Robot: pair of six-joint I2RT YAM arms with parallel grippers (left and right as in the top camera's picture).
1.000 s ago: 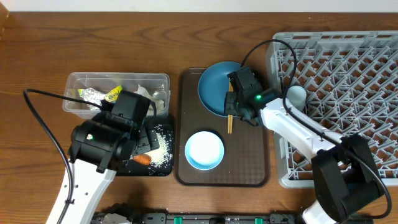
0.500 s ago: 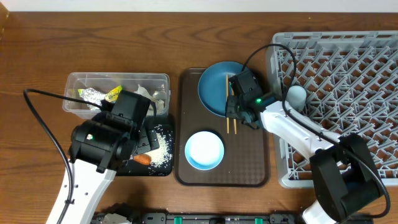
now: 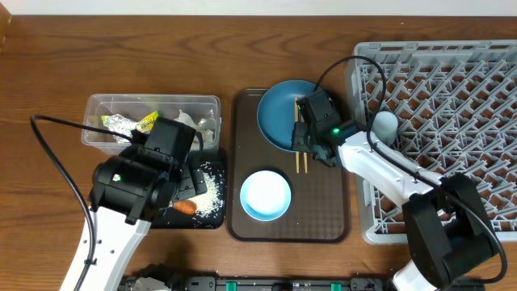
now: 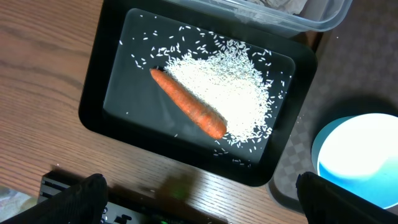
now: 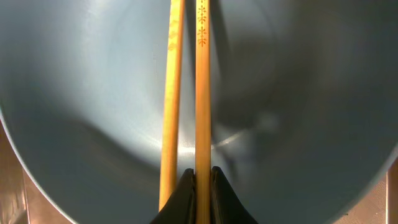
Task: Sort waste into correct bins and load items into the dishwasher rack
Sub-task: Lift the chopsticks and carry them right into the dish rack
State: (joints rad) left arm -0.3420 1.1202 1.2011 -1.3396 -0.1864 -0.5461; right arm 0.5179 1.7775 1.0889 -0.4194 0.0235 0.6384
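Note:
My right gripper (image 3: 307, 139) is over the near edge of the round blue plate (image 3: 279, 109). In the right wrist view it (image 5: 202, 186) is shut on one wooden chopstick (image 5: 203, 93). The second chopstick (image 5: 171, 93) lies just left of the fingers, over the plate (image 5: 311, 93). My left gripper (image 4: 199, 208) is open and empty above the shallow black tray (image 4: 102, 99), which holds the orange carrot (image 4: 186, 112) and white rice (image 4: 233, 93). The white bowl (image 3: 265, 196) sits on the brown tray. The clear tub (image 3: 153, 103) holds tissues and the foil wrapper. A light blue cup (image 3: 385, 124) sits in the grey rack (image 3: 452, 97). The pink cup is out of view.
The brown serving tray (image 3: 323, 218) lies between the black tray and the rack, with the plate and bowl on it. The left arm's body hides part of the tub and the black tray (image 3: 212, 220). The table's front edge runs close below the black tray.
My right gripper has hardly moved with the chopsticks over the plate's edge. The left arm, carrot and rice have not moved.

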